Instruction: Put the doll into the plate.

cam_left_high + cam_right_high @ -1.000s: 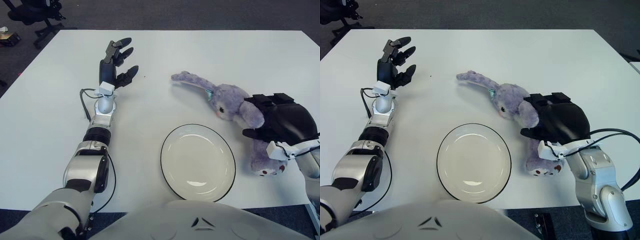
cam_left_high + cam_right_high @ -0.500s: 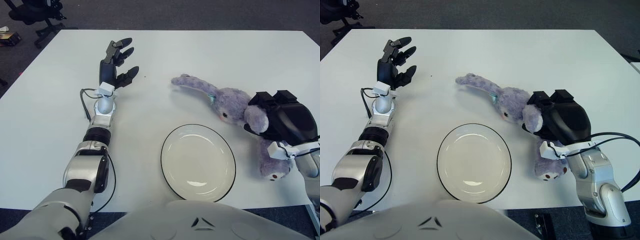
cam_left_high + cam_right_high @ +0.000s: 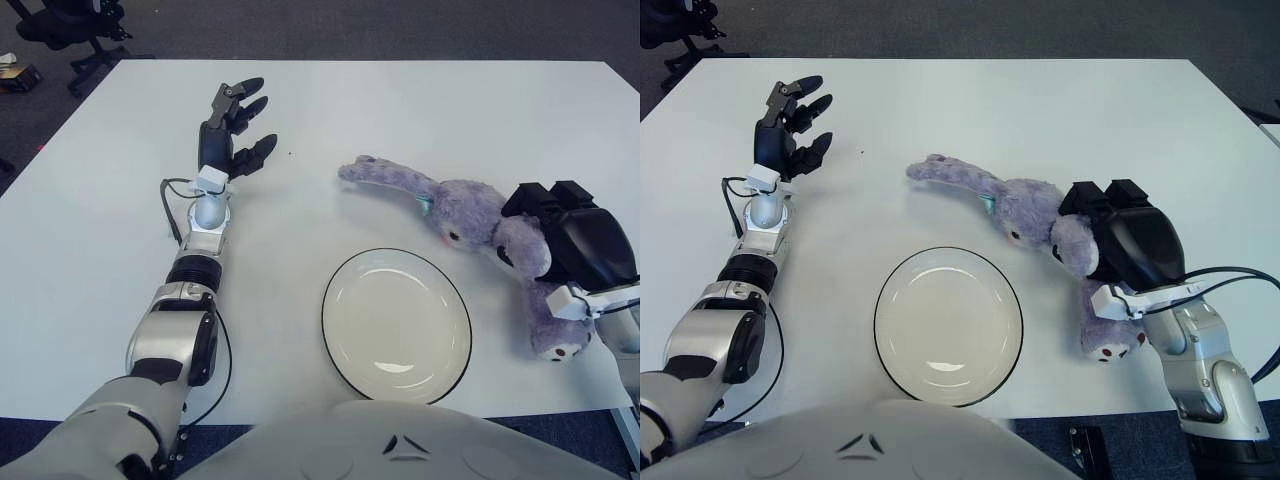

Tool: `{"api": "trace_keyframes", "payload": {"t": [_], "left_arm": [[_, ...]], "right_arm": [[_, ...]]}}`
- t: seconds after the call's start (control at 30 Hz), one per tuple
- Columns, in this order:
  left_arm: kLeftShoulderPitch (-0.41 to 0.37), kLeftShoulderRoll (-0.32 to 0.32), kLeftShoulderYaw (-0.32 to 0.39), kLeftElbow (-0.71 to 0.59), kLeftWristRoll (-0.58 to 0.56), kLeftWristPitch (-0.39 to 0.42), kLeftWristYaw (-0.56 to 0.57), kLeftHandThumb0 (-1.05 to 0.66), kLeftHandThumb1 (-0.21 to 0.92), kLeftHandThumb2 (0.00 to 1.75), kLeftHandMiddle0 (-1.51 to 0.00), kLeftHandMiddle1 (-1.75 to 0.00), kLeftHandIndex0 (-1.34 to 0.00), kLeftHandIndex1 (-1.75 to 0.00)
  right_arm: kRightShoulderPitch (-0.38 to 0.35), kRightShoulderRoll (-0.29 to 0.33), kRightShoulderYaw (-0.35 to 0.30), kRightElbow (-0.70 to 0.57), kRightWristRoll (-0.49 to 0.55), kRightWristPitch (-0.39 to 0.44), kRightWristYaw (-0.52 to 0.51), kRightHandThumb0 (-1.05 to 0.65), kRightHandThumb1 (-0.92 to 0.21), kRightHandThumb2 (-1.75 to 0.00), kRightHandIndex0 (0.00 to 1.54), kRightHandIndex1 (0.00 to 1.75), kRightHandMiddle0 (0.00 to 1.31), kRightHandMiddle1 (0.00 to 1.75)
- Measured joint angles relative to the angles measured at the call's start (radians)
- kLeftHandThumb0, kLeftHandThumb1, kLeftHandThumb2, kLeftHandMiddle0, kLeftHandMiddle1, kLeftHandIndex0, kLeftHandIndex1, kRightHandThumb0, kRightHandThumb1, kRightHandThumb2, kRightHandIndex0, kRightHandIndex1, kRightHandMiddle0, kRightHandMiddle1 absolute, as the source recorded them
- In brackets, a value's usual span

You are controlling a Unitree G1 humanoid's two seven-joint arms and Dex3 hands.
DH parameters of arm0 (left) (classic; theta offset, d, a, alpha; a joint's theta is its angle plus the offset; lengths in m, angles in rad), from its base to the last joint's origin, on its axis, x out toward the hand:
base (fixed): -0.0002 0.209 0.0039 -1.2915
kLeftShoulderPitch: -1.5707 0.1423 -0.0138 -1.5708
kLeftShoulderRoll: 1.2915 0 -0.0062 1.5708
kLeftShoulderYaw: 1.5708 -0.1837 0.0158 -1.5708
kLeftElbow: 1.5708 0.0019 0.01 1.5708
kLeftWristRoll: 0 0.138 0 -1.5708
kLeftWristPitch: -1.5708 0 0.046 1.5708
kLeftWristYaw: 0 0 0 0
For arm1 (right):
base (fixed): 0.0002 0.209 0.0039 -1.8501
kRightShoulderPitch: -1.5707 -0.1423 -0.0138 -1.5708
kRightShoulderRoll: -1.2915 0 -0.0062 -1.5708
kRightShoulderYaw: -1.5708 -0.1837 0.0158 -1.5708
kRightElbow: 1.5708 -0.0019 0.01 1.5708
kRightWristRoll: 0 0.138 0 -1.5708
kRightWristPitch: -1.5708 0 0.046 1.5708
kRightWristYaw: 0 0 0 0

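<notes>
The soft purple plush doll, lying near the white table's right edge just beside the round white black-rimmed plate, looks light and floppy, so the right hand, curled around its plump torso, grips well, while the left hand idles spread near the far left.

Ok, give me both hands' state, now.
Left hand: open, holding nothing.
Right hand: closed around the doll, holding it.

Office or lab, white table, dark carpet, wheeled office chair
</notes>
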Motion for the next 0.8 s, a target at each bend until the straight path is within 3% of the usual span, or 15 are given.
{"api": "trace_keyframes", "payload": {"t": [0.43, 0.8], "left_arm": [[0.0, 0.0, 0.0, 0.004, -0.002, -0.004, -0.015, -0.4, 0.92, 0.22, -0.79, -0.05, -0.37, -0.75], [0.0, 0.004, -0.001, 0.007, 0.006, -0.011, -0.015, -0.41, 0.92, 0.23, -0.8, -0.05, -0.37, -0.74]], "right_arm": [[-0.059, -0.001, -0.006, 0.004, 0.103, 0.085, 0.104, 0.4, -0.55, -1.01, 0.43, 1.75, 0.53, 1.75], [-0.153, 0.002, -0.044, 0.058, 0.346, 0.196, 0.233, 0.41, -0.48, -1.09, 0.48, 1.75, 0.61, 1.75]]}}
